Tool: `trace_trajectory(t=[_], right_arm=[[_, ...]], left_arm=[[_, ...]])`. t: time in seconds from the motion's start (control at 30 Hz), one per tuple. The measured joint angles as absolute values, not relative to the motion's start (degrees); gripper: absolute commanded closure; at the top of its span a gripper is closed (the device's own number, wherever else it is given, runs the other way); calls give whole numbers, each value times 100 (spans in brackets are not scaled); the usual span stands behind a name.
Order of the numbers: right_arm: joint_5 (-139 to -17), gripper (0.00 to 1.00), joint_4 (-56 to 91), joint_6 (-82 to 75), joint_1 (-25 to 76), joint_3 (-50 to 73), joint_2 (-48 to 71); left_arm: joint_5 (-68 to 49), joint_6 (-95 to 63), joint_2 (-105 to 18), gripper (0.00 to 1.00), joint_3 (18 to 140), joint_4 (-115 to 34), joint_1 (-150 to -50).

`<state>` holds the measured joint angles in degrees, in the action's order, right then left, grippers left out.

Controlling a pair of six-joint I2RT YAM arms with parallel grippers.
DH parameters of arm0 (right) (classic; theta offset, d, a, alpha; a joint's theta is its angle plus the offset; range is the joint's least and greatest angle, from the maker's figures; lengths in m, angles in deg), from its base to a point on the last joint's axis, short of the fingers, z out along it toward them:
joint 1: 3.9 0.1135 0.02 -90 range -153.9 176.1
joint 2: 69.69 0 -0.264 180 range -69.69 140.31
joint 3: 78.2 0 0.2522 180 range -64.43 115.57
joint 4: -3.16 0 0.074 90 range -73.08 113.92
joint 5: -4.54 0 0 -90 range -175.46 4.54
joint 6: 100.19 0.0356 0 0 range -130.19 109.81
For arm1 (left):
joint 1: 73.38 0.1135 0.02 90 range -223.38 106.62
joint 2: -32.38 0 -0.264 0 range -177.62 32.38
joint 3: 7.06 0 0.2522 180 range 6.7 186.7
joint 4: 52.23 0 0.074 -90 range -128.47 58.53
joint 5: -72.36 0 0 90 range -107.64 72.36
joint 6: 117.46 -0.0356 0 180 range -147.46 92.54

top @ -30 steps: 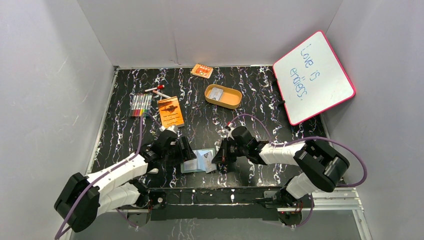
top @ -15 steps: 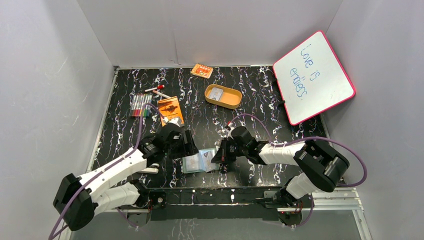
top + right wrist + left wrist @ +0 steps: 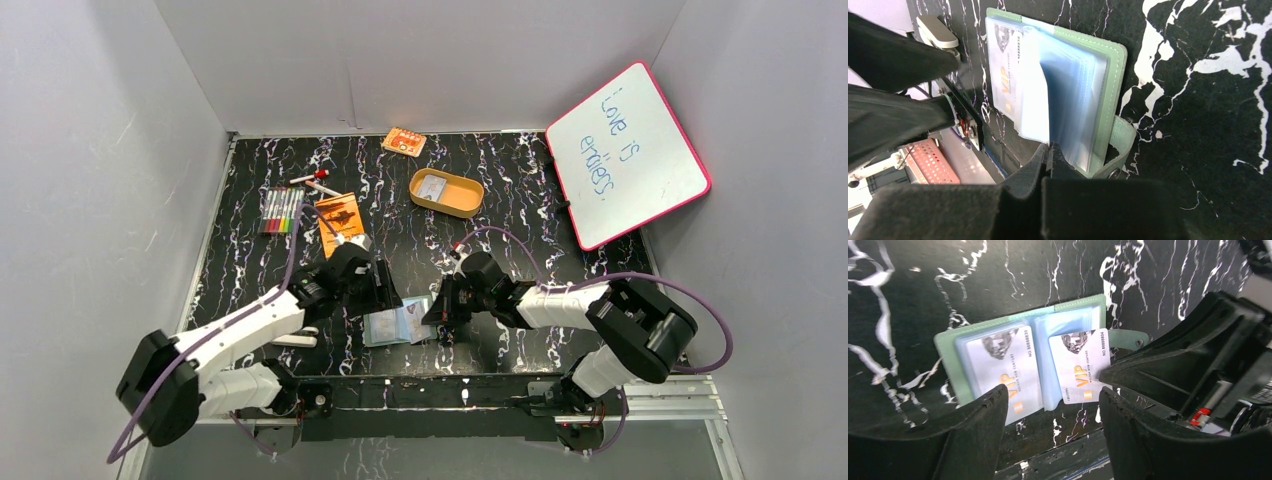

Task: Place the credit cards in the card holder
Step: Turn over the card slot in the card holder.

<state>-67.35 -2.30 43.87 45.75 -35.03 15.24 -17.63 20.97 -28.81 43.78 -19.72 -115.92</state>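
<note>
Flanking the card holder (image 3: 398, 326) — left hand (image 3: 388, 298), right hand (image 3: 441, 322); tray (image 3: 456, 211), booklet (image 3: 338, 215) beyond.

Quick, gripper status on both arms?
Left gripper: open, empty, facing the open card holder.
Right gripper: shut, tips pinching the edge of a VIP card over the card holder's pocket.
</note>
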Motion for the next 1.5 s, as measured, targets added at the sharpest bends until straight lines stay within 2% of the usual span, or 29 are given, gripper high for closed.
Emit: trace_trajectory(t=[0.1,0.23,0.33,0.4,0.53,0.73,0.87,1.07,1.27,1.5], right_arm=[[-6737,100,-230,4387,4586,-3485,1535],[-6750,100,-211,4385,4601,-3452,1561],[-6750,100,-206,4385,4601,-3424,1583],[-6750,100,-209,4385,4601,-3420,1596],[-6750,100,-206,4383,4601,-3420,1598],[-6750,100,-206,4370,4601,-3415,1598],[-6750,100,-191,4363,4601,-3409,1598],[-6753,100,-145,4363,4601,-3380,1598],[-6755,100,-125,4365,4604,-3380,1598],[-6763,100,-125,4365,4610,-3378,1598]], left_arm=[[-1378,2073,-3445,43,4365,-2291,-11645],[-1026,2007,-3831,53,4365,-2597,-11747],[-849,1948,-4035,65,4365,-2764,-11787],[-788,1915,-4168,68,4365,-2827,-11793],[-777,1883,-4306,68,4361,-2842,-11802],[-976,1891,-4247,50,4335,-2729,-11804],[-1170,1902,-4046,50,4267,-2573,-11804],[-1203,1904,-4155,65,4267,-2580,-11804],[-1160,1900,-4347,73,4267,-2663,-11804],[-1109,1887,-4511,92,4267,-2790,-11804]])
